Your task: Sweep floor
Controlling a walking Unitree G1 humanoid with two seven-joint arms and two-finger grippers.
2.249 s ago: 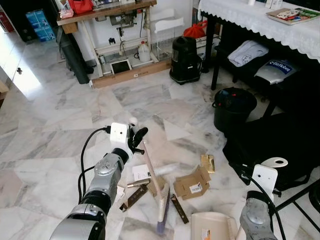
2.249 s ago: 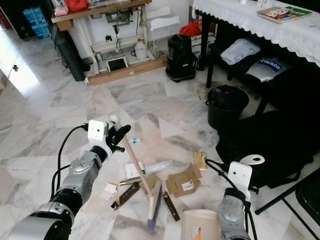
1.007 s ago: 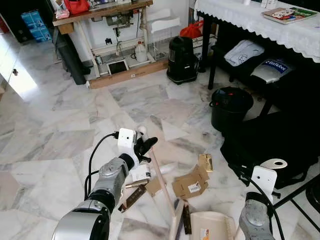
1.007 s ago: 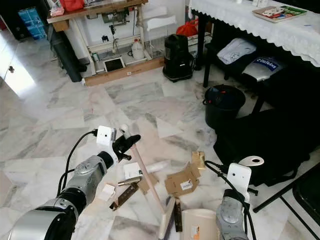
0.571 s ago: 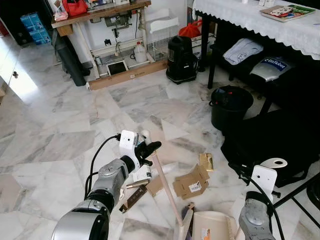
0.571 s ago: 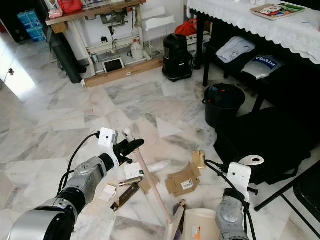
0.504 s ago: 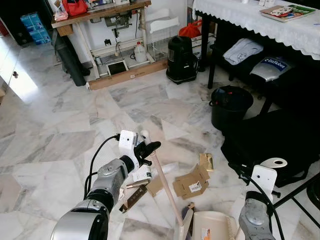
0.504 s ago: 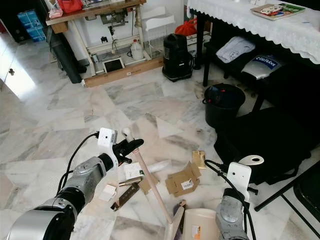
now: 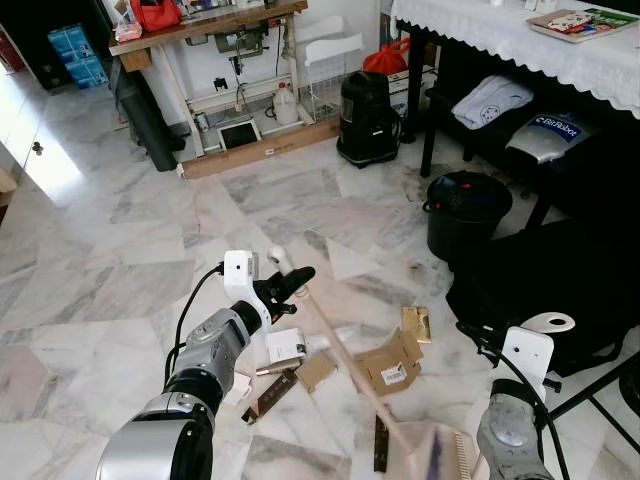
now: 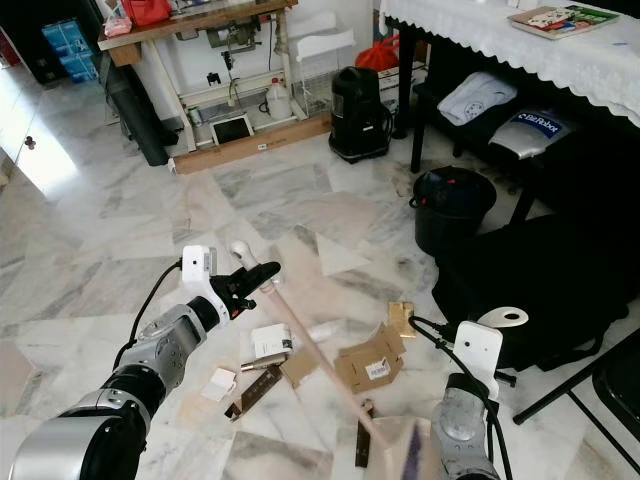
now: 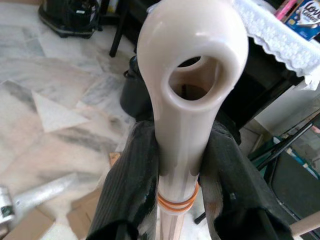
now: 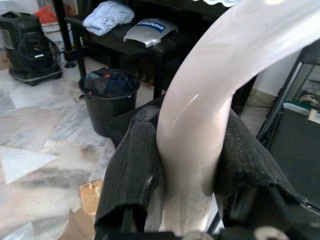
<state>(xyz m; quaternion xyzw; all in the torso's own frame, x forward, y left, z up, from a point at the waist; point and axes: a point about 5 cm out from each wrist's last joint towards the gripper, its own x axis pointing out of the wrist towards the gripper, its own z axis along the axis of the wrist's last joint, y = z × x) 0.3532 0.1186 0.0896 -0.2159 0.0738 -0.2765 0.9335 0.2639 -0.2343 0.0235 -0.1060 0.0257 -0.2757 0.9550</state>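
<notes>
— Where do we have the broom (image 9: 345, 362) relative to our hands?

— Our left hand (image 9: 281, 284) is clamped round the top of its pale handle, just under the looped end, out over the marble floor (image 9: 120, 250). From there the stick slants down and to our right, and its bristle end lies blurred on the dustpan (image 9: 445, 455) at the bottom edge of the head views. Our right hand (image 12: 187, 165) is closed on the dustpan's cream handle, low on our right.

— What do the wrist views add?

— In the left wrist view we see the hanging loop at the handle's tip, an orange band beneath it, and both black fingers (image 11: 127, 185) pressed against the shaft. In the right wrist view the fingers (image 12: 132, 170) squeeze the curved handle, with the black bin (image 12: 107, 97) on the floor beyond. From the head we get the litter instead: cardboard pieces (image 9: 385, 365), a white paper slip (image 9: 285, 346) and dark strips (image 9: 270, 395) scattered beside and under the stick, between the two arms.

— Anything we cannot make out?

— The brush head is smeared by blur, so we cannot tell whether any scrap lies in the pan. The dustpan is cut off by the frame's lower edge, and our right wrist camera housing hides the right hand from the head views.
</notes>
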